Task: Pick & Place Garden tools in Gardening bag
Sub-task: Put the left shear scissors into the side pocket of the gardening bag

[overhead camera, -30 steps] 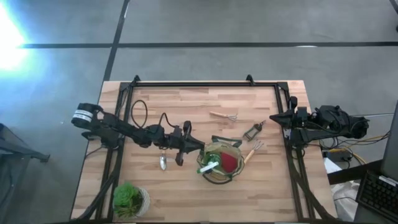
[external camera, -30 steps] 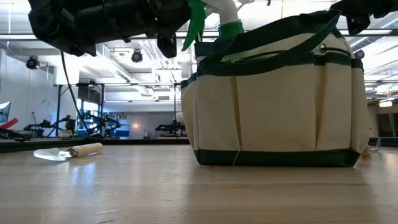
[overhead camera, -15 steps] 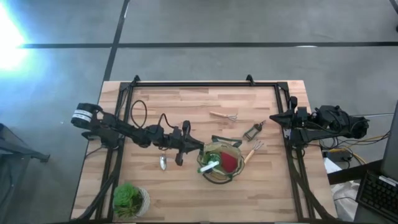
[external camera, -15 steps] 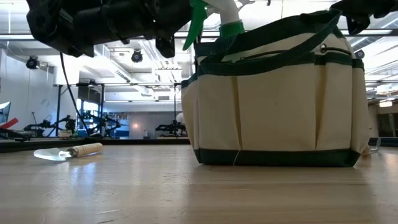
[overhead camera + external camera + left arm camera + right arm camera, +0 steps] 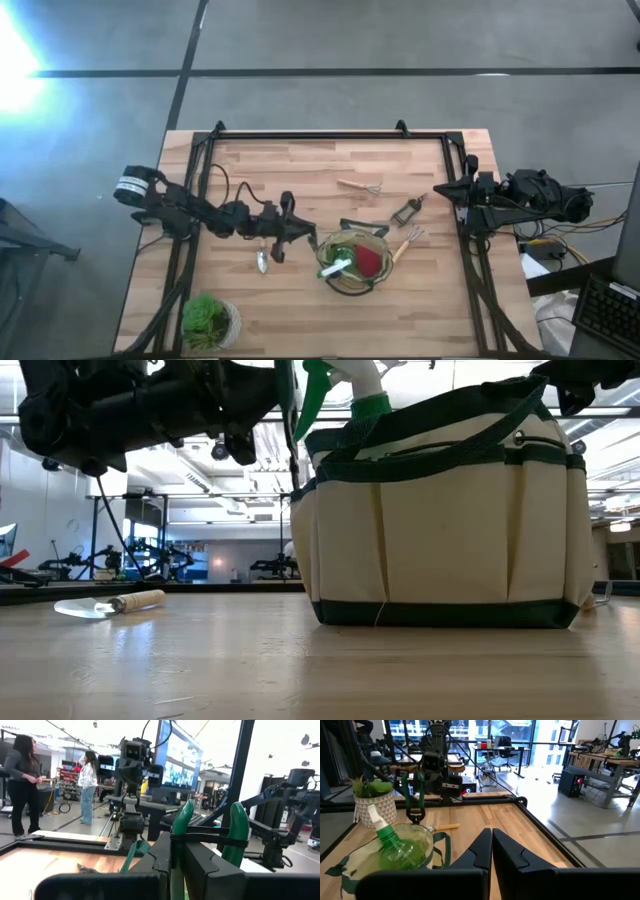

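The olive-tan gardening bag (image 5: 352, 262) stands upright on the table. The green spray bottle (image 5: 338, 268) and a pink-red item (image 5: 368, 262) are inside it. My left gripper (image 5: 298, 238) is just left of the bag, above the table, shut on green-handled pruners (image 5: 186, 820). It also shows in the right wrist view (image 5: 427, 776). The silver trowel (image 5: 262, 260) lies flat near my left arm. One rake fork (image 5: 360, 186) (image 5: 405, 243) and a dark tool (image 5: 406, 211) lie right of the bag; another rake fork lies behind it. My right gripper (image 5: 491, 842) is shut and empty at the table's right edge. My left gripper pinches the pruners between its two fingers, which hide the part they are on. The two green handles (image 5: 237, 827), joined by a black band (image 5: 210, 840), stick out past the fingertips toward the bag. The pruners are clear of the table, by the bag's left rim (image 5: 415, 812).
A leafy plant in a pale pot (image 5: 208, 318) stands at the near left corner. A black frame (image 5: 320, 135) runs along the table's far and side edges. Bare wood lies near the front edge (image 5: 420, 310). People stand in the room beyond the table (image 5: 20, 775).
My left gripper has drawn back a little toward the table's left edge, away from the bag, still shut on the pruners. In the low view, the arm now sits farther left and a thin dark part shows at the bag's left edge.
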{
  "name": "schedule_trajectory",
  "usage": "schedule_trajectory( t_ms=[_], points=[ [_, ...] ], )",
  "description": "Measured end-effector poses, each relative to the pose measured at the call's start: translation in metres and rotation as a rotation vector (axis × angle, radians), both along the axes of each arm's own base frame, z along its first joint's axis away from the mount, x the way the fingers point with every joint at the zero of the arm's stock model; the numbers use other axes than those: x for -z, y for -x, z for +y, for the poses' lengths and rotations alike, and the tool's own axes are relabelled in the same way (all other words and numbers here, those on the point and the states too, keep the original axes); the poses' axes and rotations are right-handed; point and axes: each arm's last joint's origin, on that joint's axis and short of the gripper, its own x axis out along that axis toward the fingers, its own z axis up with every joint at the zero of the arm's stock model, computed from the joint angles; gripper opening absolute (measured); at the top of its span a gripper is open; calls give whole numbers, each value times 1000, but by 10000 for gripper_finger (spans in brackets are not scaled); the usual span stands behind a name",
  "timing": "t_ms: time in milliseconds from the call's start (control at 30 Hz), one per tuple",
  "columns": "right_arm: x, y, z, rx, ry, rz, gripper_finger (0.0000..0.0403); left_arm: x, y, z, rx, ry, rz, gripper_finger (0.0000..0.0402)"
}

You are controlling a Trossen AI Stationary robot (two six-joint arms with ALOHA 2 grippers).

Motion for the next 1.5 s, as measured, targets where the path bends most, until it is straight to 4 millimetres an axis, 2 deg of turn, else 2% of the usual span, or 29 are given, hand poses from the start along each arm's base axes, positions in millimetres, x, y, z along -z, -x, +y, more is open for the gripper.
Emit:
schedule_trajectory(
  t_ms=[867, 1500],
  points=[
    [0, 0, 0, 0, 0, 0, 8, 9, -6, -1, 2, -6, -1, 26],
    [0, 0, 0, -1, 0, 0, 8, 32, -19, -4, 30, 28, 27, 26]
  ],
)
